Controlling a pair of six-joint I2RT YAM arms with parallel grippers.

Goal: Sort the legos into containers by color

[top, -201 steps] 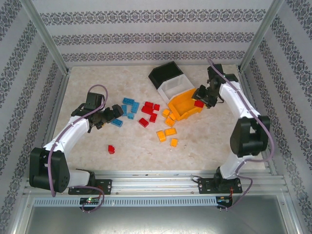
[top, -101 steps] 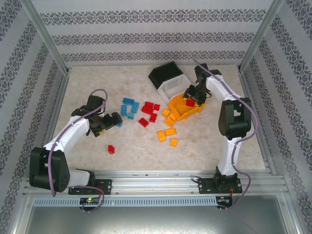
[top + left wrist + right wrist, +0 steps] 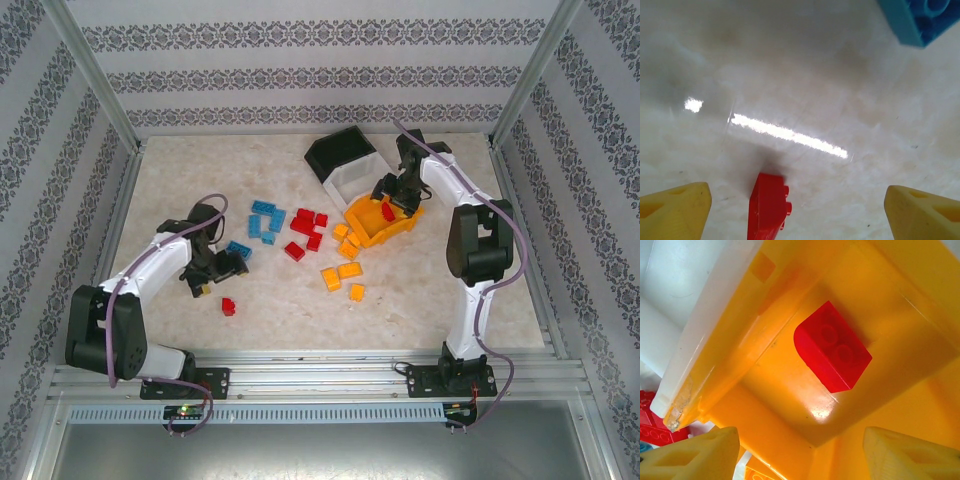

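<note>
Fingers first: the left fingers (image 3: 675,212) stand wide apart, low over the bench (image 3: 430,300) on its near left side, and hold nothing. In the left wrist view a lone red brick (image 3: 769,207) lies on the bench between the two yellow tips, touching neither. One light blue brick (image 3: 920,20) sits a little beyond them, by itself.

Toward the middle of the bench lie the loose legos. Nearest is a scatter of orange-yellow bricks (image 3: 342,275), which runs up to the orange bin. Beyond it is a small group of red bricks (image 3: 306,229), and just left of those a cluster of light blue bricks (image 3: 265,220). The three colours lie close together but mostly in their own patches.

Farther back the three containers stand joined in a slanted row: the orange bin (image 3: 365,232) nearest, the white bin (image 3: 352,186) in the middle, the black bin (image 3: 338,150) at the far end. A red brick (image 3: 832,347) is inside the orange bin (a mismatch of colour), studs showing.

At the orange bin hang the right fingers (image 3: 695,455), spread apart with nothing gripped. The red brick lies beyond their tips, clear of both. I cannot tell whether the white and black bins contain anything.
</note>
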